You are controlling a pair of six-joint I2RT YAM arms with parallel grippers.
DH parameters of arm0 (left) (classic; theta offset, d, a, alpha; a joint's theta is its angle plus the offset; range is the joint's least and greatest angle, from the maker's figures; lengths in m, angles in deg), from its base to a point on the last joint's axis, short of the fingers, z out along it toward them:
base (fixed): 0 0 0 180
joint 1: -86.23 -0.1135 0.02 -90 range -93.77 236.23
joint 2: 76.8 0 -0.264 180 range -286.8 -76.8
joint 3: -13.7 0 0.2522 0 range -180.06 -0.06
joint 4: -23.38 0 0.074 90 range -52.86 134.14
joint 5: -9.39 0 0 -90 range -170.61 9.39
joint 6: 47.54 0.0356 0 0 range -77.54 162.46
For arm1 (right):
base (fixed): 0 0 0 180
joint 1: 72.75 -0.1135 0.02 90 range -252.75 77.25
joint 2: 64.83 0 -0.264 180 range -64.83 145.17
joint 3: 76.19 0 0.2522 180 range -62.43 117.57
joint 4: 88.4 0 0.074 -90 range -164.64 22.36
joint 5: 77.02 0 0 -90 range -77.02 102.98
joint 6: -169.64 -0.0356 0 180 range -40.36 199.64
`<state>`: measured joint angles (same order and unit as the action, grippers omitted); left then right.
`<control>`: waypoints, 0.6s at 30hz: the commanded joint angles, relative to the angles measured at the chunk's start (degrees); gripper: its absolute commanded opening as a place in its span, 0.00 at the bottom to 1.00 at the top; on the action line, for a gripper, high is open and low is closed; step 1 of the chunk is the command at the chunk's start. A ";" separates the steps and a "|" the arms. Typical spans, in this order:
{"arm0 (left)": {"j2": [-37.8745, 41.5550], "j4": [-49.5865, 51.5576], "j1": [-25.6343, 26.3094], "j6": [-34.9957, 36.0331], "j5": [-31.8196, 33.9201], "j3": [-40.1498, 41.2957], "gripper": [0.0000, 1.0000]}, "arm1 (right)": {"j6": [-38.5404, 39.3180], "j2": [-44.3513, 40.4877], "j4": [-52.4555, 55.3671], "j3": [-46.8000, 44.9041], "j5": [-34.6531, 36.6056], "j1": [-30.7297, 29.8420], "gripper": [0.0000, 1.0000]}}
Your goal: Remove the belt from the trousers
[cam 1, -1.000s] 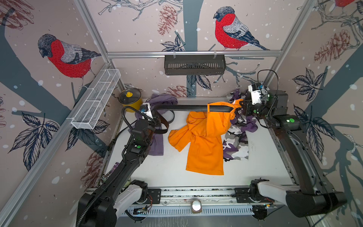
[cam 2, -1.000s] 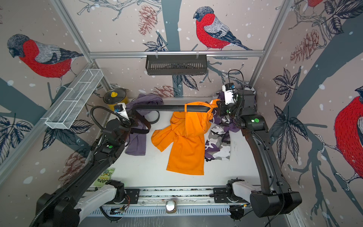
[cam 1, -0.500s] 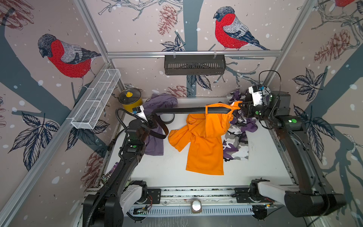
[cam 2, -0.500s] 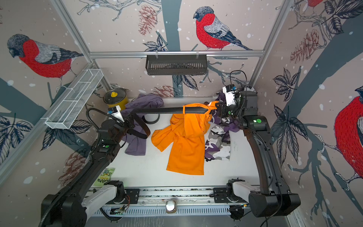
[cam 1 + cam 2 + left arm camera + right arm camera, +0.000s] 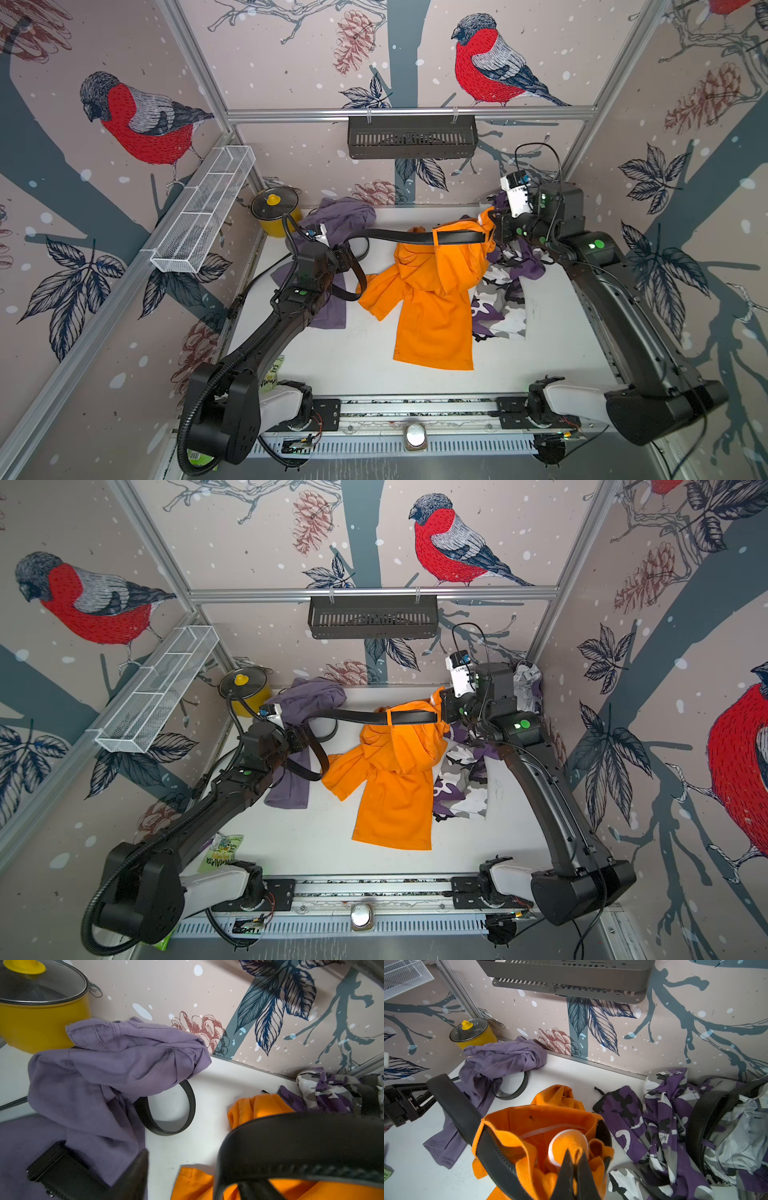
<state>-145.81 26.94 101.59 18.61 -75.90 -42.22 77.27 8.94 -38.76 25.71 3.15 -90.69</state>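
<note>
leather-like black belt (image 5: 415,237), stiff enough to bridge open air but limp at its free end, so i judge it will slide rather than stretch. it is threaded through a loop on the waistband of the orange trousers (image 5: 432,316) and runs out from them toward my left gripper (image 5: 343,259), where it droops in a curl. my right gripper (image 5: 575,1155) is pinched closed on that waistband, holding it up off the table (image 5: 353,353). my left gripper's jaws stand apart with the belt between them. the best hold looks to be the flat strap close outside the trousers' loop, pulled along its length, since the soft cloth may bunch. the left wrist view shows the gap in my jaws, unclear from above; the right wrist view shows the strap inside the waistband; only the top views show its full span
</note>
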 commanded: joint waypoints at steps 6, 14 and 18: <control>8.65 5.91 6.21 4.88 15.11 -1.42 0.99 | 0.02 1.36 -2.76 1.84 2.45 -0.55 0.00; 11.97 4.74 20.39 19.23 29.47 -7.55 1.00 | -0.08 1.45 -2.85 1.84 2.42 -0.76 0.00; 13.55 1.62 21.80 22.88 26.47 -8.42 1.00 | -0.28 1.02 -2.70 1.59 2.61 -0.79 0.00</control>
<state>-133.01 31.64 122.48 35.83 -50.87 -49.97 77.18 10.43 -38.54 27.04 5.08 -91.34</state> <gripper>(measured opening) 0.997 0.058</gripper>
